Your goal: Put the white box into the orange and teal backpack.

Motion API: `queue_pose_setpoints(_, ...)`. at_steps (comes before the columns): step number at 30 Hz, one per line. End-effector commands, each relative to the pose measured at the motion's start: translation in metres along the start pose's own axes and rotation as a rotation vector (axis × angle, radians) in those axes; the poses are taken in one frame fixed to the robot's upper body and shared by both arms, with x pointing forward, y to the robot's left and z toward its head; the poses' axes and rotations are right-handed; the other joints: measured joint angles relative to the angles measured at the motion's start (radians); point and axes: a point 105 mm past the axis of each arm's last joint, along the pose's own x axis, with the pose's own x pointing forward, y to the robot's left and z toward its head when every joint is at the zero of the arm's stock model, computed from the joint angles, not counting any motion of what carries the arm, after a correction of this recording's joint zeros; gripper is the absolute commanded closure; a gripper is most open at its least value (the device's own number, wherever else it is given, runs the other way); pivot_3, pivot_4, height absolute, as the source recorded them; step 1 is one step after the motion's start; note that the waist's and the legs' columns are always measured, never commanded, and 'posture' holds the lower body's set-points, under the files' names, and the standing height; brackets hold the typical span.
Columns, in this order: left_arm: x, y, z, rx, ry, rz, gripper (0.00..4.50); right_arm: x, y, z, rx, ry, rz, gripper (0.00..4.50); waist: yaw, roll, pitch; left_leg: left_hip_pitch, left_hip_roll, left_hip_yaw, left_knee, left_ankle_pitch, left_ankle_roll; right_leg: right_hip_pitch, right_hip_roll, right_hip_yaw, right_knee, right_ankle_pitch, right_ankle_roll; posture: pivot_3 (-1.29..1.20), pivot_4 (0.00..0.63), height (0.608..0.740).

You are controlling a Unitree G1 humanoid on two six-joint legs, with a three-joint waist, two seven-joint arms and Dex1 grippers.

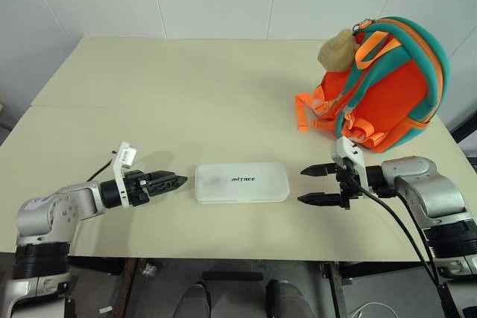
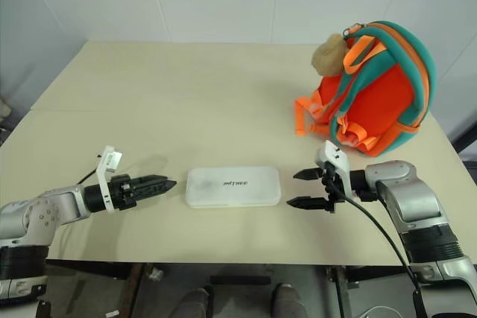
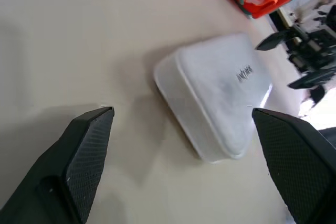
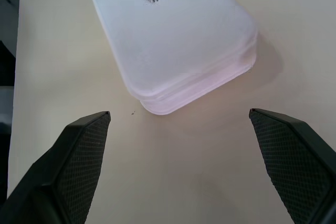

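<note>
Flanking the white box, left pincer and right pincer gape wide, empty.

Bright even light, soft shadows, sharp

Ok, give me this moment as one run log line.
flat white rectangular box: on table, untouched | left gripper: open at one end | right gripper: open at other end | dome-shaped orange and teal backpack: upright, far right

Silver arms, black cables, black textured-fingered left claw.
</note>
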Motion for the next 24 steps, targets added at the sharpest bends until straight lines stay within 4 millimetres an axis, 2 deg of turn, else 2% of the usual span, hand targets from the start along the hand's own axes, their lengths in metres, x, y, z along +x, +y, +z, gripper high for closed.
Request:
queue_pose_setpoints(1, 0.007, 0.003, 0.003, -0.116, 0.01, 0.015, 0.0, 0.007, 0.0, 0.007, -0.033, 0.01, 0.013, 0.03, 0.001, 0.0, 0.0, 0.0, 0.0, 0.0, 0.0, 0.0, 0.0, 0.0, 0.0, 0.0, 0.0, 0.0, 0.0, 0.0, 0.15, 0.74)
queue_pose_setpoints(8, 0.028, 0.001, -0.005, -0.267, 0.066, 0.012, 0.0, 0.027, 0.003, 0.016, -0.052, -0.036, 0.044, 0.03, 0.004, 0.0, 0.0, 0.0, 0.0, 0.0, 0.001, 0.0, -0.001, 0.001, 0.0, 0.0, 0.002, 0.0, 0.001, 0.0, 0.15, 0.74)
queue_pose_setpoints(12, 0.031, -0.006, -0.015, -0.353, 0.125, -0.019, 0.0, 0.033, 0.004, 0.017, -0.061, -0.049, 0.047, 0.03, 0.006, 0.0, 0.0, 0.0, 0.0, 0.0, 0.001, 0.0, -0.001, 0.001, 0.0, 0.0, 0.001, 0.001, 0.001, 0.0, 0.15, 0.74)
queue_pose_setpoints(15, 0.024, -0.012, -0.029, -0.344, 0.207, -0.027, 0.0, 0.034, 0.005, 0.019, -0.064, -0.063, 0.042, 0.03, 0.002, 0.0, 0.0, 0.0, 0.0, 0.0, 0.001, 0.0, -0.001, 0.001, 0.0, 0.0, 0.001, 0.001, 0.001, 0.0, 0.15, 0.74)
queue_pose_setpoints(18, 0.013, -0.009, -0.036, -0.327, 0.247, 0.027, 0.0, 0.032, 0.004, 0.016, -0.062, -0.061, 0.032, 0.03, -0.002, 0.0, -0.001, 0.001, 0.0, 0.0, 0.001, -0.001, -0.003, 0.001, 0.0, 0.001, 0.0, 0.0, 0.001, 0.0, 0.15, 0.74)
queue_pose_setpoints(21, 0.001, -0.002, -0.03, -0.333, 0.236, 0.071, 0.0, 0.03, 0.004, 0.013, -0.059, -0.059, 0.022, 0.03, -0.002, 0.0, -0.001, 0.001, 0.0, 0.0, 0.001, -0.001, -0.003, 0.001, 0.0, 0.001, 0.0, 0.0, 0.0, 0.0, 0.15, 0.74)
queue_pose_setpoints(24, 0.0, -0.002, -0.02, -0.352, 0.203, 0.056, 0.0, 0.03, 0.004, 0.012, -0.055, -0.068, 0.013, 0.03, -0.002, 0.0, -0.001, 0.002, 0.0, 0.0, 0.001, -0.002, -0.002, 0.001, 0.0, 0.001, 0.0, 0.0, 0.0, 0.0, 0.15, 0.74)
